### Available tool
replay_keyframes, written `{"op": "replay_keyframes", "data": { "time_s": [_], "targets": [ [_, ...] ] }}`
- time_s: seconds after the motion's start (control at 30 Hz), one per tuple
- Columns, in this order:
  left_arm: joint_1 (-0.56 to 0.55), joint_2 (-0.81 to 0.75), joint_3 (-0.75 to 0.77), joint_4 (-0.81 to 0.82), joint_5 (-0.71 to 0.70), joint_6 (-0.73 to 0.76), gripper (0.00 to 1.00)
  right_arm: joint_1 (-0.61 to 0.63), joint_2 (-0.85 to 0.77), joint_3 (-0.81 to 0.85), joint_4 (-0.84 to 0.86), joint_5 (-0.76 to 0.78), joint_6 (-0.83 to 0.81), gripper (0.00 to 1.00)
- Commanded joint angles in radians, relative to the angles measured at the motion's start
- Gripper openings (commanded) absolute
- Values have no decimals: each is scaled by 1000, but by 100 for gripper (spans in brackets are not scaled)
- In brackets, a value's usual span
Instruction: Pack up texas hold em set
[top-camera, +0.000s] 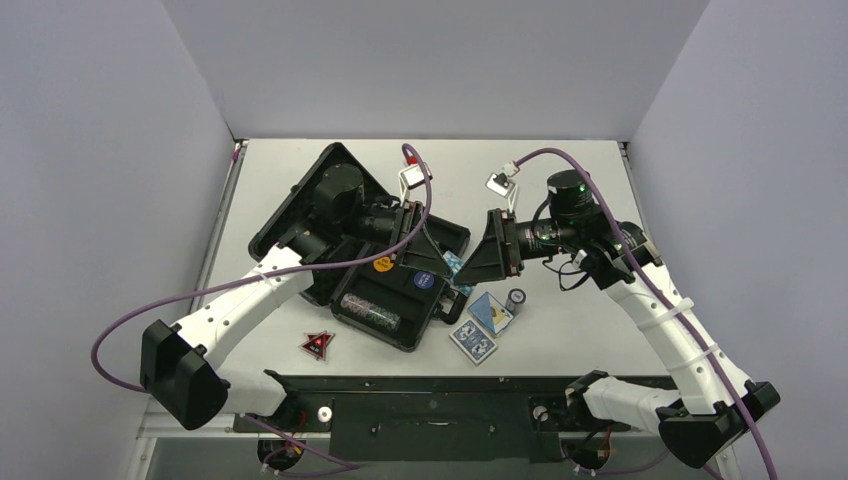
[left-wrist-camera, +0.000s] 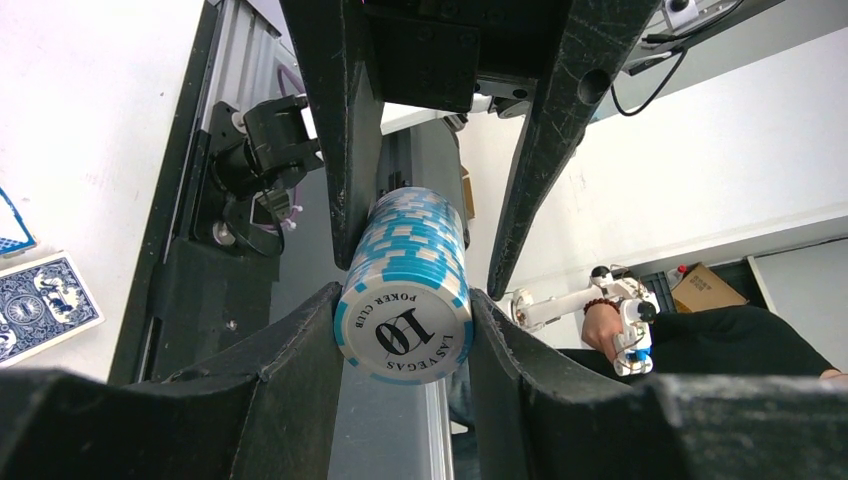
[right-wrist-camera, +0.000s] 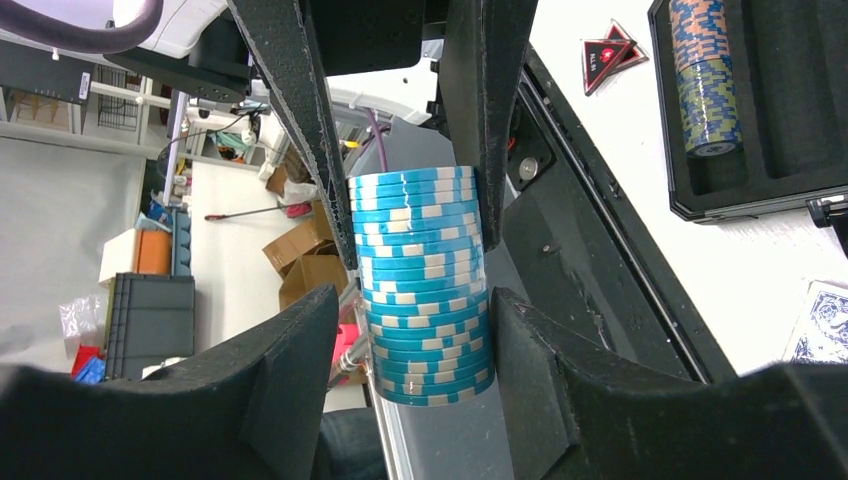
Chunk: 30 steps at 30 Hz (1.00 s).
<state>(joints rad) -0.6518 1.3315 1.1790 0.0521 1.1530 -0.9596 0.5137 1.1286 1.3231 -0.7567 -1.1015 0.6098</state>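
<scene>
Texas hold em set is part packed: the black case (top-camera: 405, 335) lies open on the table (top-camera: 560, 200) with one stowed roll (top-camera: 370, 312) in its foam, while blue card decks (top-camera: 472, 342) and the red-black triangle (top-camera: 318, 345) lie outside it. Chief hazard, in my judgement: the blue chip roll (right-wrist-camera: 420, 230) is a wrapped stack held in the air between both arms. If the left gripper (left-wrist-camera: 405, 305) lets go before the right gripper (right-wrist-camera: 412, 310) has clamped, the stack would fall onto the decks below. An uneven squeeze at one end could also buckle it. Position: the roll lies lengthwise between the two grippers, near the case's right corner. The left jaws are closed on one end, both fingers pressed to its sides. The right jaws straddle the other end but are not clamped; a gap shows beside one finger.
</scene>
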Motion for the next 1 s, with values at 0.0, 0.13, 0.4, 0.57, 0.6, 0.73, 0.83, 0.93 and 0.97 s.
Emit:
{"op": "replay_keyframes", "data": {
  "time_s": [0.0, 0.13, 0.4, 0.57, 0.6, 0.73, 0.83, 0.93, 0.97],
  "targets": [
    [3, -23, 57, 52, 15, 11, 0, 19, 4, 21, 44, -27, -10, 53],
    [3, -20, 54, 67, 17, -1, 0, 28, 8, 18, 42, -28, -13, 58],
    [3, -9, 55, 77, 23, -13, 0, 39, 23, 30, 25, -18, -34, 51],
    [3, -10, 52, 76, 25, -11, 0, 39, 33, 42, 8, -2, -48, 42],
    [3, -10, 49, 74, 25, -11, 0, 39, 36, 55, -7, 7, -60, 38],
    [4, -12, 46, 66, 24, -3, 0, 39, 42, 71, -12, 11, -64, 21],
    [8, -15, 47, 57, 16, 2, 4, 39, 42, 73, -12, 15, -64, 10],
    [17, -17, 57, 29, 10, 21, 27, 39, 44, 80, -28, 36, -77, 0],
    [24, -21, 61, 9, 6, 27, 40, 39, 44, 83, -32, 39, -80, 0]
  ]
}}
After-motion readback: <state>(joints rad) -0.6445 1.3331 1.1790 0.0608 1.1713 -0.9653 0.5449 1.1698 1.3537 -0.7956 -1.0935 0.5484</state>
